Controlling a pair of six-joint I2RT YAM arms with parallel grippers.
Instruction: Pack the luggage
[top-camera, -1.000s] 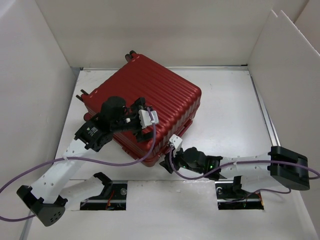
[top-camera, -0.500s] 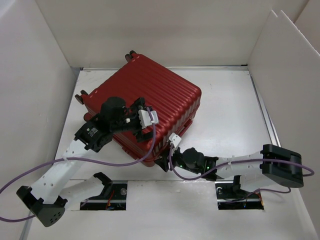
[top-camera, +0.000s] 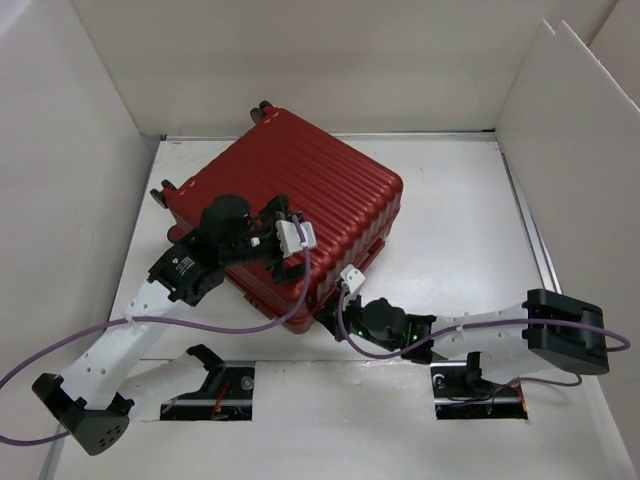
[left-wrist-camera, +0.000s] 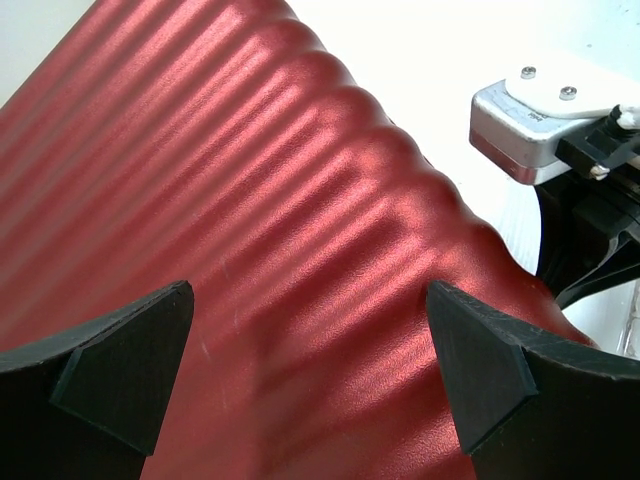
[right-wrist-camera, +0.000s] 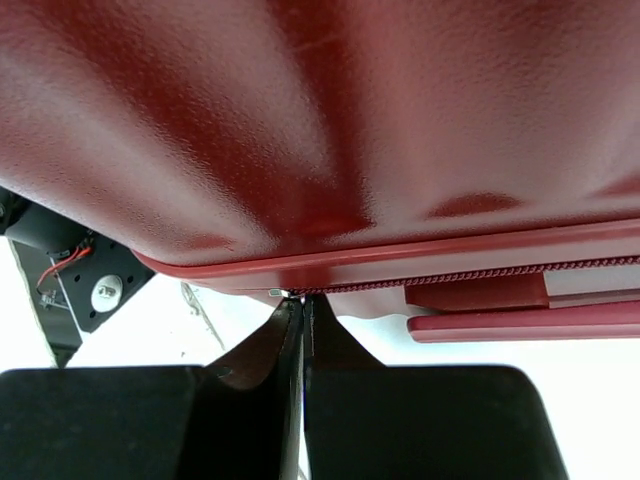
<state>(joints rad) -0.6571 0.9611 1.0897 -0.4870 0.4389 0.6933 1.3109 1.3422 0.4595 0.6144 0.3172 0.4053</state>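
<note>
Lying closed on bench (top-camera: 450, 220) toward far left corner: dark red hard-shell suitcase (top-camera: 300, 190). Left tool (left-wrist-camera: 305, 360) spread wide above ribbed shell, gripping nothing. Right tool (right-wrist-camera: 302, 320) pinched together at zipper seam (right-wrist-camera: 450, 275) on near corner; cannot tell if pull tab caught. Shell likely stiff, slick, bulky; ribs give poor purchase. Better hold: zipper tab or seam lip.

The top view is bright and even: the white walls (top-camera: 300, 60) and table (top-camera: 450, 220) nearly wash out, with soft, faint shadows beside the luggage (top-camera: 310, 180). The left wrist view shows glossy streaks along the red ribs (the table corner is blown to pure white), and the left fingers (left-wrist-camera: 110, 370) are dark but crisp. The right wrist view is close and soft, the shell blurred and the right fingers (right-wrist-camera: 420, 420) almost black.
</note>
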